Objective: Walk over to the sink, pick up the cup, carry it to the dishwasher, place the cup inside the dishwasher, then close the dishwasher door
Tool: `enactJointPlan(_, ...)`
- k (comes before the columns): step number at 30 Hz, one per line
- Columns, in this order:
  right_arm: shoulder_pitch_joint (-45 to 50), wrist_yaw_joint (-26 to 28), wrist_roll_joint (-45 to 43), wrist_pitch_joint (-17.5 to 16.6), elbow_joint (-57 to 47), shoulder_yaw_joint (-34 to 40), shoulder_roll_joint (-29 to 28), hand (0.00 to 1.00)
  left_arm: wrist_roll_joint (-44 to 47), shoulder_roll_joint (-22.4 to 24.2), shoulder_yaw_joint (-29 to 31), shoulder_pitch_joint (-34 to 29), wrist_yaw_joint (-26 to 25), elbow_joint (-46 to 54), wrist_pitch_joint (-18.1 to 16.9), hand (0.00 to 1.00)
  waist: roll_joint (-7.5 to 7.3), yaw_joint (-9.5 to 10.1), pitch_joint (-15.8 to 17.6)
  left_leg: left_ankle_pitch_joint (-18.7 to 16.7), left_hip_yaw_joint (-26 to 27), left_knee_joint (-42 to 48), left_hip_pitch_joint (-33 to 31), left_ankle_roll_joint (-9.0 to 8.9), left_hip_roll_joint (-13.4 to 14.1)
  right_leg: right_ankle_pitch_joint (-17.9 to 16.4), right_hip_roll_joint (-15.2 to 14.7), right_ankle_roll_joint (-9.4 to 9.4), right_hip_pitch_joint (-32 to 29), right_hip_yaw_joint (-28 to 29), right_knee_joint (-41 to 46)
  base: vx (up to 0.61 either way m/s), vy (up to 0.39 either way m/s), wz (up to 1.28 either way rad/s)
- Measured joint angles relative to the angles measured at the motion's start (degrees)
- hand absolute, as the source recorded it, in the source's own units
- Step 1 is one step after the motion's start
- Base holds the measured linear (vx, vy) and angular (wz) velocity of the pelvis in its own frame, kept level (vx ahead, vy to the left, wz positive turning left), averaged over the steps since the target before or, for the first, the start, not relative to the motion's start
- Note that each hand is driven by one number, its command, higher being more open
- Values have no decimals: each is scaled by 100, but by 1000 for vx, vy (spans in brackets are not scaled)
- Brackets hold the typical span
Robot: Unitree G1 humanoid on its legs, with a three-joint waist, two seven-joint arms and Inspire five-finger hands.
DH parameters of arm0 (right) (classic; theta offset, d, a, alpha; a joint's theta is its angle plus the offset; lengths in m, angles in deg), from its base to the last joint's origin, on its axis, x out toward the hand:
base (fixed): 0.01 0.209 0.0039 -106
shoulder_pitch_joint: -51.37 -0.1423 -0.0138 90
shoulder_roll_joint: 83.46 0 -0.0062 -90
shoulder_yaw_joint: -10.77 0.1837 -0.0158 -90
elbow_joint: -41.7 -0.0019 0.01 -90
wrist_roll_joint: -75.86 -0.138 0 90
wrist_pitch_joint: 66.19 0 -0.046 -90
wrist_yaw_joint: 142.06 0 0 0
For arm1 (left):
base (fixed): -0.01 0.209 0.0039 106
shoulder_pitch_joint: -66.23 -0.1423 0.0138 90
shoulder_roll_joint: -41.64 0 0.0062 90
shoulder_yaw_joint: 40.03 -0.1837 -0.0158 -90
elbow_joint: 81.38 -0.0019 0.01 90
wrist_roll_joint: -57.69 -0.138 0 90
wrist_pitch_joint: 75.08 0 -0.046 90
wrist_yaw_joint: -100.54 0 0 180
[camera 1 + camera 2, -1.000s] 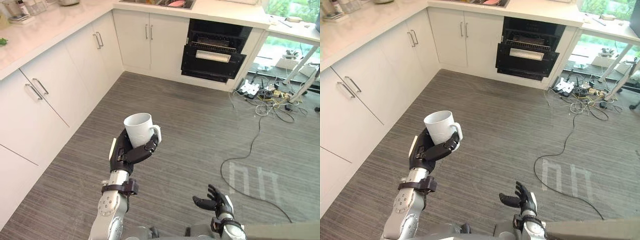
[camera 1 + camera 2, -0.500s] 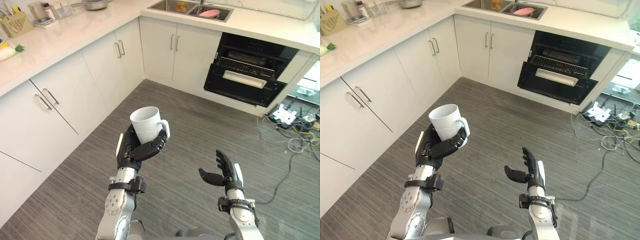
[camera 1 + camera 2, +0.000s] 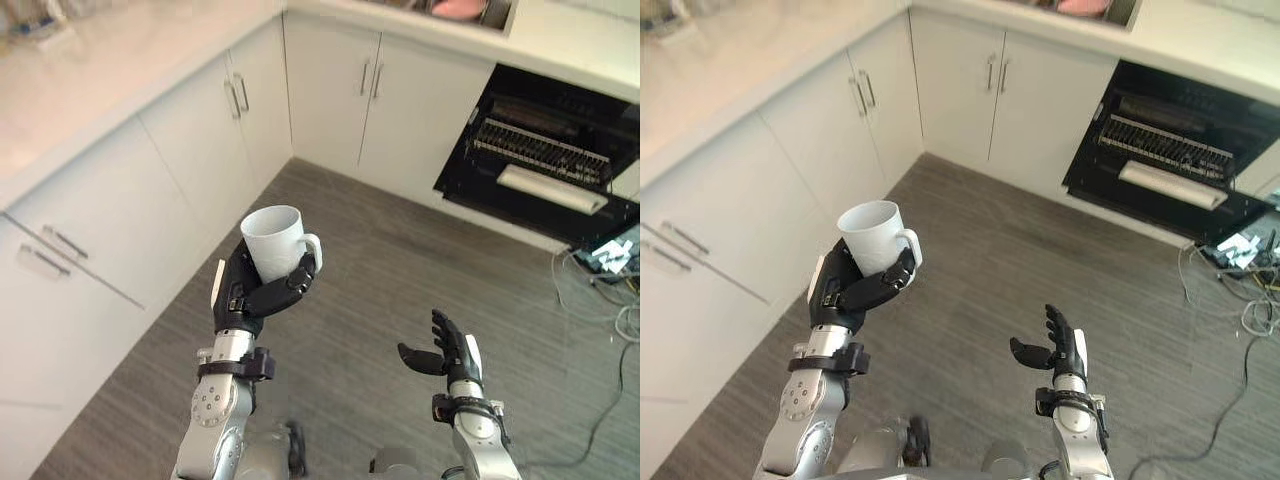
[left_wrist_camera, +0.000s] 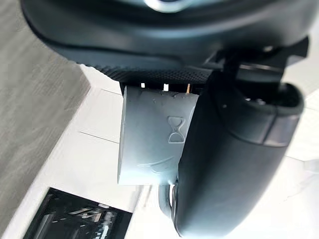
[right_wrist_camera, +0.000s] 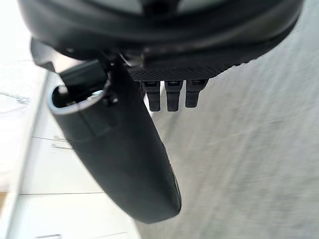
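A white cup [image 3: 273,240] with a handle stands upright in my left hand [image 3: 250,295], whose fingers and thumb curl round its lower body; the left wrist view shows the cup [image 4: 149,139] held against the palm. The hand is raised above the grey floor, in front of the corner cabinets. My right hand [image 3: 445,355] is held up lower right, open and empty, with its thumb [image 5: 119,149] and straight fingers apart. The dishwasher [image 3: 545,160] stands at the upper right, black inside, its door [image 3: 550,190] lowered and a rack [image 3: 1160,150] showing.
White cabinets [image 3: 150,190] with bar handles run along the left and back under a pale counter [image 3: 110,70]. A sink [image 3: 470,8] with a pink item sits at the top edge. Cables and a power strip [image 3: 610,258] lie on the floor at the right.
The whole view has shifted as I moved: the cabinets and dishwasher look closer and further right. The cup stays in my left hand and the right hand stays open.
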Motion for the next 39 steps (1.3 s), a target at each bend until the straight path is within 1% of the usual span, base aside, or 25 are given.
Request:
enactJointPlan(2, -18, -1, 27, -24, -70, -1, 32, 90, 0, -10, -39, 129, 6, -6, -49, 30, 87, -78, 37, -54, 14, -547, 683, -144, 71, 175, 150, 12, -584, -452, -1521, 695, 33, -1)
enactJointPlan(4, -14, -8, 32, -23, -126, 4, 43, 90, 1, -12, -85, 202, 4, -14, -60, 30, 64, -219, 20, -206, 12, -946, 1263, -396, 48, 1079, 328, 29, -778, -474, -3567, 709, -22, 26)
enactJointPlan(5, -11, -15, 37, -19, -149, 4, 50, 90, 1, -12, -96, 196, 2, -14, -65, 30, 32, -271, 1, -309, -6, -1012, 1430, -481, 13, 1374, 346, 5, -825, -386, -3877, 693, -74, 46)
enactJointPlan(6, 35, -22, 45, -16, -206, 10, 99, 90, 0, 23, -127, 157, 5, -64, -61, 30, 102, -364, -53, -511, -138, -919, 1666, -615, 72, 2038, 425, -168, -870, -220, -3576, 718, -121, 38)
enactJointPlan(7, 91, -28, 54, -3, -273, 28, 115, 90, 0, 62, -183, 140, 13, -127, -54, 30, 174, -355, -104, -570, -180, -323, 1583, -674, 244, 2136, 533, -311, -879, -113, -3207, 729, -151, 30)
enactJointPlan(8, 114, -23, 57, 14, -334, 33, 120, 90, -1, 101, -213, 135, 12, -145, -53, 30, 231, -336, -89, -571, -182, 281, 1386, -678, 377, 1948, 574, -368, -828, -145, -3095, 704, -171, 22)
enactJointPlan(10, 329, -18, 58, 55, -900, 91, 123, 90, -1, 308, -213, 90, 16, -149, -45, 30, 550, -245, 60, 143, -314, 3538, 194, -927, 1299, 1538, 981, -548, -48, -329, -3157, 674, -157, 3)
enactJointPlan(12, 418, -145, 56, 48, -1341, 94, 51, 90, -1, 343, -244, -23, 12, -132, -45, 30, 553, -117, 76, 72, -171, 4706, -341, -843, 1737, 1424, 1200, -614, 706, -289, -3420, 576, -114, -27)
enactJointPlan(14, 443, -249, 55, -110, -1775, 113, 60, 90, 0, 316, -253, -43, 64, -96, -51, 30, 451, -36, 58, -135, 119, 4587, -861, -573, 1731, 1209, 1176, -612, 1360, -65, -3874, 731, -77, -30)
enactJointPlan(16, 227, -257, 55, -224, -1796, 190, 115, 90, 2, 341, -189, -43, 65, -85, -57, 30, 448, 40, 55, -322, 146, 3717, -1304, -524, 1511, 1213, 1110, -584, 1781, 108, -4146, 626, 27, -47)
enactJointPlan(19, 15, -291, 52, -218, -1605, 269, 230, 90, 1, 345, -158, -49, 65, -73, -56, 30, 355, 166, 105, -76, -512, 1345, -1646, -784, 713, 1086, 834, -527, 2327, 483, -4368, 514, 167, -56)
enactJointPlan(21, -64, -291, 42, -190, -1413, 259, 287, 90, -1, 342, -46, -61, 44, 38, -58, 30, 396, 195, 75, 786, -1039, -4, -1629, -885, 417, 709, 713, -267, 2572, 854, -4345, 532, 304, -87)
enactJointPlan(22, -25, -300, 34, -161, -1373, 260, 282, 90, -1, 335, -1, -67, 22, 59, -59, 30, 428, 248, -23, 1438, -1109, 73, -1542, -869, 339, 420, 621, -96, 2636, 1112, -4233, 560, 377, -97)
enactJointPlan(23, -16, -298, 32, -157, -1370, 256, 283, 90, -1, 339, -2, -66, 3, 80, -58, 30, 414, 254, -46, 1533, -1086, 254, -1567, -721, 302, 292, 566, -31, 2623, 1234, -4112, 680, 447, -87)
enactJointPlan(24, 13, -300, 32, -156, -1342, 257, 248, 90, 0, 294, 14, -15, -45, 100, -57, 30, 247, 155, -75, 1027, -844, 859, -1734, -472, 187, 74, 351, 113, 2429, 1337, -3581, 435, 278, -53)
enactJointPlan(26, -15, -306, 30, -152, -1275, 265, 214, 90, -1, 224, -21, -5, -46, 99, -37, 30, 153, 130, -86, 665, -586, 1054, -1633, -343, 145, 45, 208, 423, 1963, 1300, -2581, 513, 312, -60)
enactJointPlan(27, -89, -302, 29, -131, -1244, 260, 116, 90, 0, 99, -38, 7, -56, 97, -4, 30, 57, 105, -52, 484, -390, 973, -1348, -246, 85, 257, -6, 987, 1490, 1149, -1512, 568, 321, -71)
enactJointPlan(30, -249, -292, 34, -117, -1215, 102, -4, 90, 0, -25, -64, 3, -96, 92, 51, 30, 66, -2, -60, 280, 22, 328, -280, -191, 170, 17, -185, 538, 762, 441, -381, 403, 176, -74)
enactJointPlan(33, -660, -262, 35, -146, -1216, -89, -60, 90, -1, -45, -12, 87, -111, 143, -53, 30, 74, 6, -68, 176, 623, -239, 458, -361, 399, -86, -219, 68, -3, -743, -1255, 388, 60, -103)
enactJointPlan(34, -798, -262, 36, -168, -1217, -115, -67, 90, 1, -60, 19, 139, -110, 138, -53, 30, 55, -1, -79, 96, 821, -324, 619, -472, 455, 163, -168, -205, -155, -1289, -2035, 346, 20, -91)
enactJointPlan(35, -833, -262, 36, -171, -1225, -126, -68, 90, 1, -81, 32, 156, -114, 133, -53, 30, 21, -7, -95, 38, 882, -322, 689, -544, 449, 406, -101, -278, -186, -1431, -2480, 408, -27, -67)
enactJointPlan(36, -795, -263, 37, -174, -1290, -131, -65, 90, 0, -130, 29, 157, -112, 132, -52, 30, -97, -31, -168, -182, 953, -257, 859, -693, 375, 1195, 54, -417, -163, -1378, -3229, 375, -49, -26)
enactJointPlan(37, -738, -264, 39, -185, -1344, -120, -19, 90, -2, -108, 25, 169, -96, 87, -65, 30, -75, -82, -169, -354, 919, -154, 923, -768, 368, 1571, 94, -654, -118, -1227, -3213, 545, -47, -27)
enactJointPlan(38, -656, -264, 42, -177, -1338, -72, 100, 90, -2, 109, 0, 172, -65, -111, -60, 30, 239, -105, -238, -485, 886, 178, 951, -824, 672, 1446, 314, -632, 3, -1285, -3149, 449, -57, -24)
enactJointPlan(39, -583, -256, 42, -174, -1351, -29, 100, 90, -2, 180, 6, 194, -56, -197, -59, 30, 338, -126, -252, -474, 760, 825, 764, -817, 865, 1330, 475, -654, 167, -1247, -3327, 417, -61, -35)
